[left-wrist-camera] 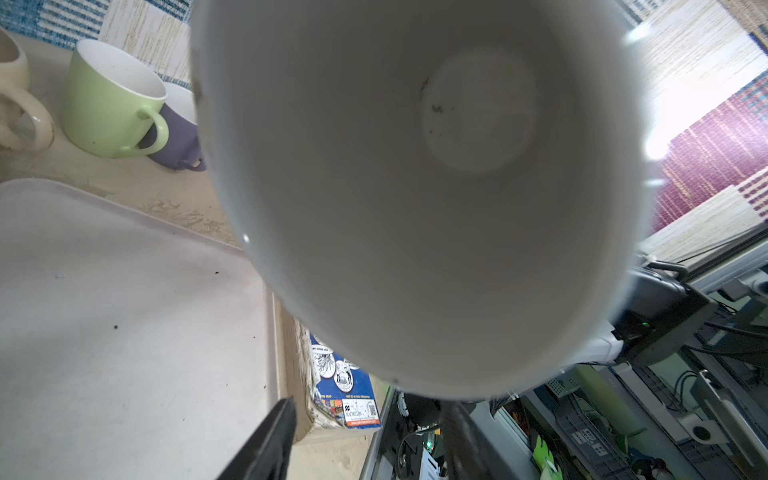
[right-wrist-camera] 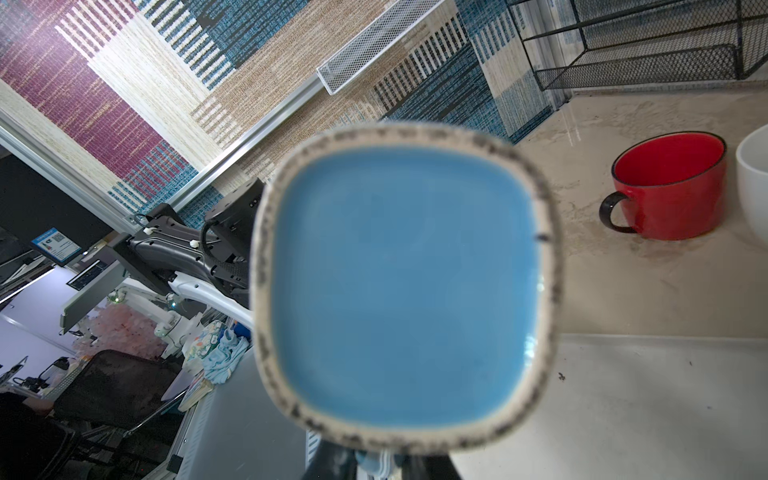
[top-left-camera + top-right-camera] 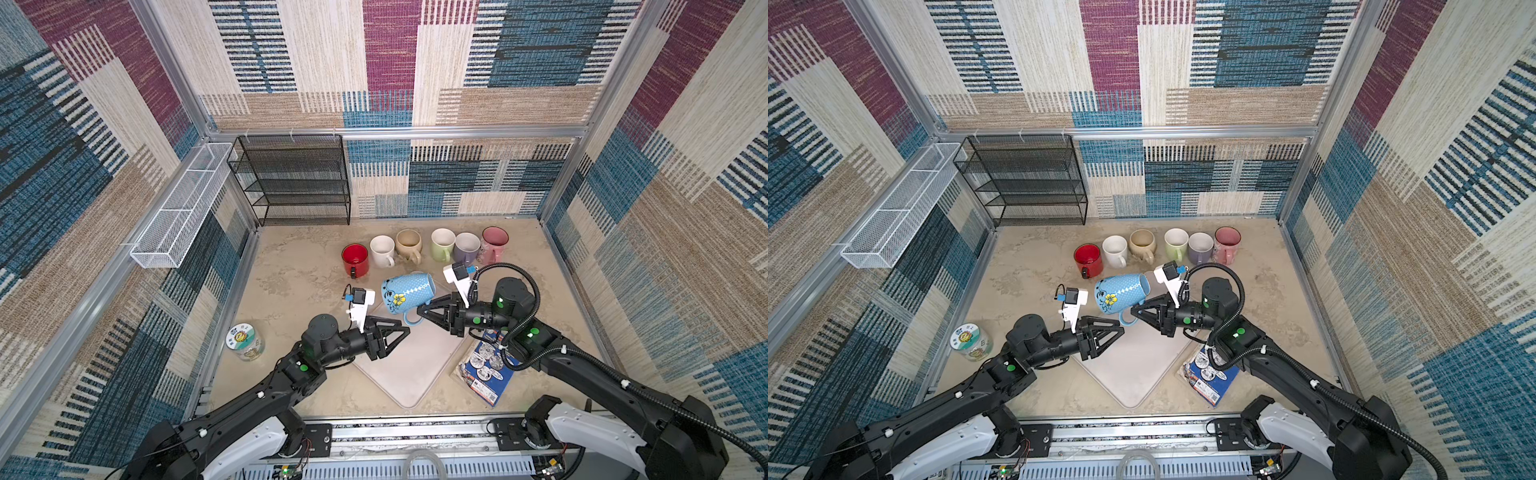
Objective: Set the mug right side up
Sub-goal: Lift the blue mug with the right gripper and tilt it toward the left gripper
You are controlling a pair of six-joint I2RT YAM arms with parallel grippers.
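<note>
Right claw (image 3: 419,310): closed on the handle (image 3: 410,319) of the blue mug (image 3: 409,293). The jaws pinch the loop and the mug hangs clear of the counter (image 3: 291,282).

Left claw (image 3: 402,332): jaws apart, nothing between the fingers (image 1: 274,440). It sits just below and beside the mug's mouth. Whether it touches the rim, I cannot tell.

Mug position: in the air just ahead of the right claw's tips, between the two claws, over the far corner of the pale tray (image 3: 411,374). It lies roughly on its side. The base (image 2: 407,286) faces back at the right claw and the mouth faces the left claw. Not yet right side up.

Handling (judgement):
- Glazed ceramic: rigid, brittle if dropped, and fairly heavy for a one-point hold.
- The glaze is slick, so the body may swing about the handle pinch as it is rotated.
- Sound holds are the handle loop, or one jaw inside and one outside the wall at the mouth.
- Set it down gently, base first.

Appearance: sky-blue with small white dots, plus a dark floral scroll and one yellow flower near the mouth end. It is white inside (image 1: 415,187). The base is a rounded square, blue, ringed by a speckled unglazed foot.

Further out:
- Beyond both claws stands a row of upright mugs, the red mug (image 3: 355,258) at its end.
- A booklet (image 3: 486,370) lies behind the right claw, under the arm.
- A jar (image 3: 245,341) sits well out on the left claw's outer side.
</note>
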